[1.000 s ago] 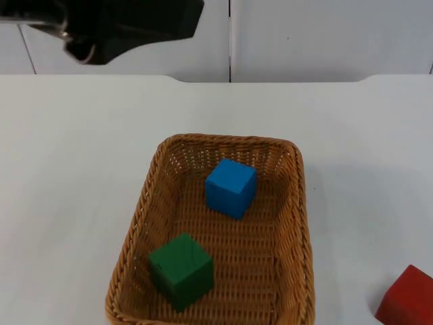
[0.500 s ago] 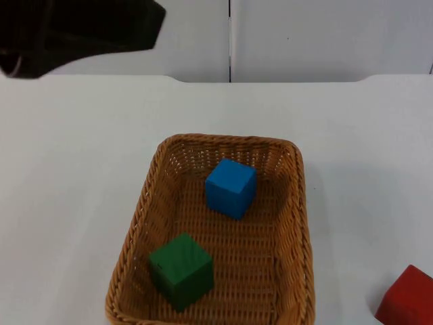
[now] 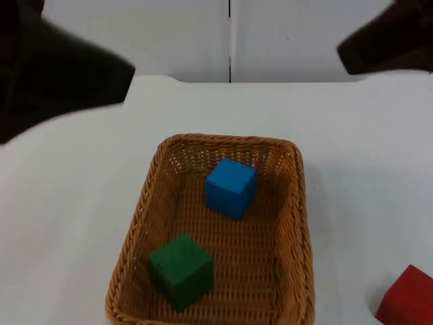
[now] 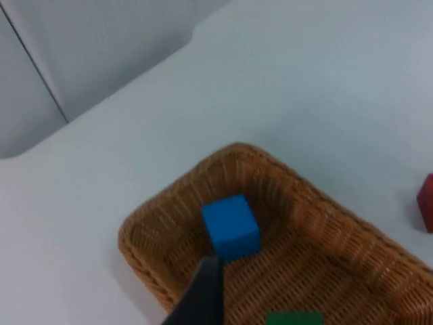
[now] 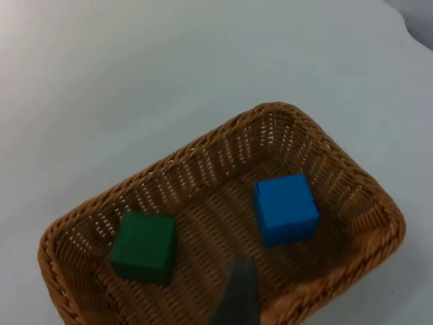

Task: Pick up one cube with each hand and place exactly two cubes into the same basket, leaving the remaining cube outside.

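We see one wicker basket [image 3: 216,237] on the white surface [image 3: 67,217], holding two cubes: the blue cube [image 3: 231,187] toward its far end and the green cube [image 3: 181,270] at its near left, apart from each other. One red cube [image 3: 407,298] sits outside on the surface, well right of the basket. Since the earlier frames the left arm [image 3: 54,81] has dropped lower at the upper left and the right arm [image 3: 389,40] has come in at the upper right; whether the left hand and right hand are spread or pressed together, we cannot tell.
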### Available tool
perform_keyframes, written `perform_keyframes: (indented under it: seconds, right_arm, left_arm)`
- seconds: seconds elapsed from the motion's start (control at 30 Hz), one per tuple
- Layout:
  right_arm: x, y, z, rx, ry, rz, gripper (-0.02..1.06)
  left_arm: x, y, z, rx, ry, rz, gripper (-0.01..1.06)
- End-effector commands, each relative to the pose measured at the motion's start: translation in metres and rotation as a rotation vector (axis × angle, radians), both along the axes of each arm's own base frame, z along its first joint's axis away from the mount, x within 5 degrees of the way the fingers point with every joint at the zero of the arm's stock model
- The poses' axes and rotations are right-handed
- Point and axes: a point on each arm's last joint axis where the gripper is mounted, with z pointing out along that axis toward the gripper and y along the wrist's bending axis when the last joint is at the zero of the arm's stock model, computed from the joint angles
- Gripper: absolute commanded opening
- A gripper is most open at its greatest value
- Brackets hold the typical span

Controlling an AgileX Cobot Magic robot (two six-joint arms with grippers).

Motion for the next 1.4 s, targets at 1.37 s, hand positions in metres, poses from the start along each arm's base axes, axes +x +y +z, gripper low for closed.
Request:
perform_keyframes:
  seconds: [1.37]
  right_arm:
    - [-0.152, -0.102, 0.012, 0.269, -0.189, -0.038, 0.69]
  left_arm:
    - [-0.143, 0.106, -0.017, -0.086, -0.086, 0.066, 0.9]
